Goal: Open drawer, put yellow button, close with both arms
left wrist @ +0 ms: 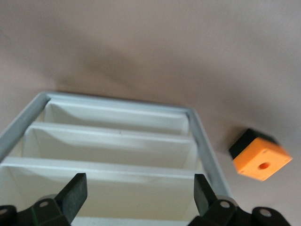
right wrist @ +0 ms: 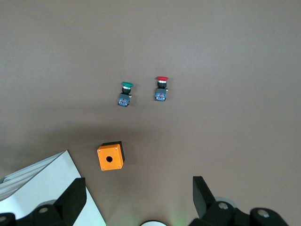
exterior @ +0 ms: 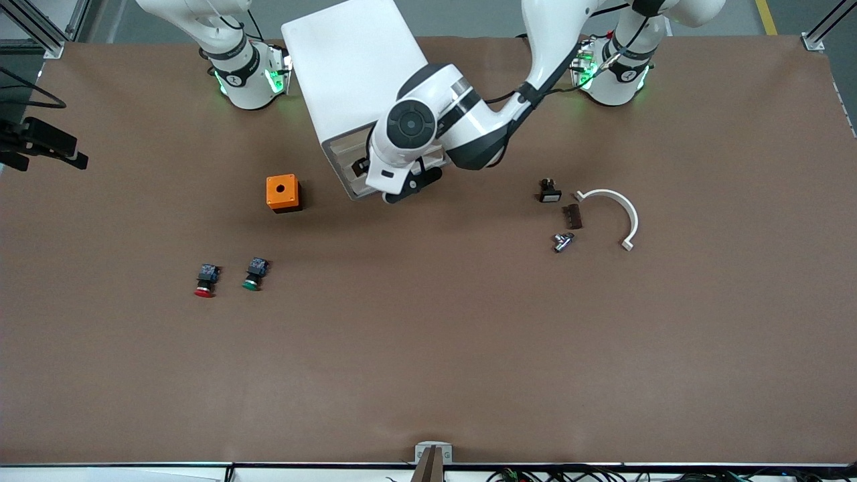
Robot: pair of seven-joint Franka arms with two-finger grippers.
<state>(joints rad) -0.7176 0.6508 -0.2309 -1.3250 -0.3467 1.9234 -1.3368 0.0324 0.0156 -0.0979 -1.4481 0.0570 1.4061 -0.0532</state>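
Reaching from its base, the left arm (exterior: 469, 127) is bent low at the front of the white cabinet (exterior: 351, 73), its gripper (exterior: 402, 191) at the drawer fronts. The right arm (exterior: 231, 47) waits near its base. A red-capped button (exterior: 205, 281) and a green-capped button (exterior: 254, 274) lie nearer the camera than the yellow button.

In the left wrist view, the left gripper (left wrist: 138, 195) is seen spread wide before the cabinet's stacked white trays (left wrist: 113, 141).

In the right wrist view, the right gripper (right wrist: 138, 197) is held wide above the table (right wrist: 225, 56). The yellow button is seen in every view, and the drawer cannot be told apart.
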